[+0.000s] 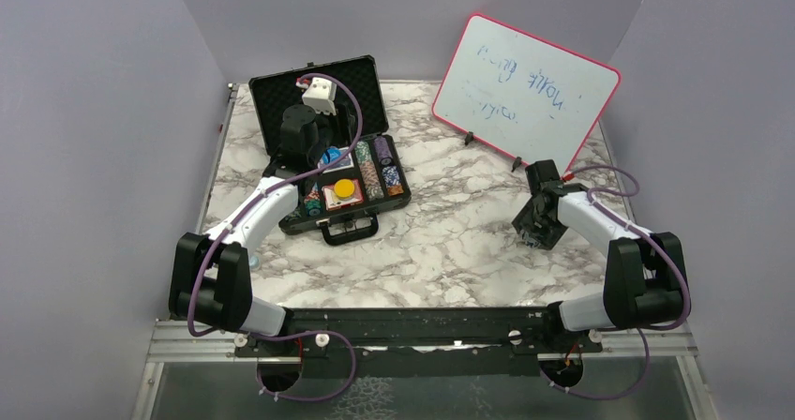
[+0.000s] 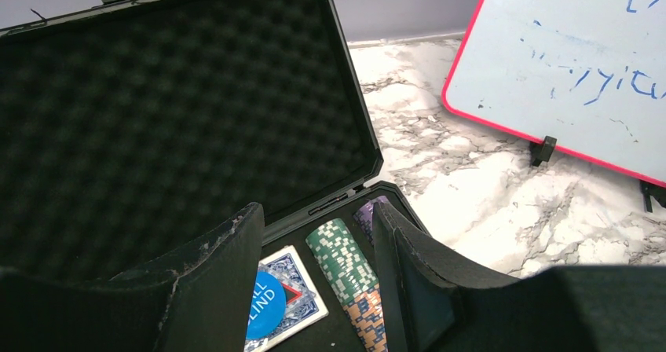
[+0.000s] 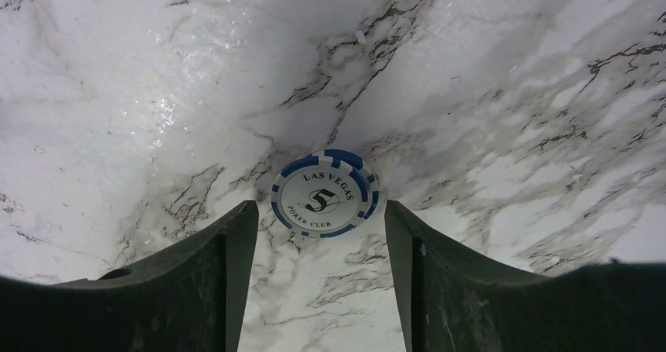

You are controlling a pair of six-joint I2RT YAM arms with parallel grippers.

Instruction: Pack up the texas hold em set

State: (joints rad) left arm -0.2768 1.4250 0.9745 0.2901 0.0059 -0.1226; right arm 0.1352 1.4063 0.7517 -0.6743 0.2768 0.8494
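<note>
Top external: the open black case (image 1: 361, 87) is seen at the far left of the counter (image 1: 450, 251), with the left pincer (image 1: 314, 148) poised over its tray. The right pincer (image 1: 534, 235) is pointed down at the marble on the near right, well apart from the case, so the right arm is judged the nearer one to anything lying there. Left wrist: the left pincer's jaws are held partly apart with nothing between them, above a blue blind button (image 2: 265, 313) resting on a card deck (image 2: 281, 259), beside a row of green chips (image 2: 345, 262). Right wrist: a blue-and-white poker chip (image 3: 324, 193) is shown lying flat on the counter, just beyond the fingertips and centred on the gap between them. The jaws are parted and nothing is gripped. Being round, the chip offers no long axis; a slight reach forward and a descent astride its rim would be called for.
</note>
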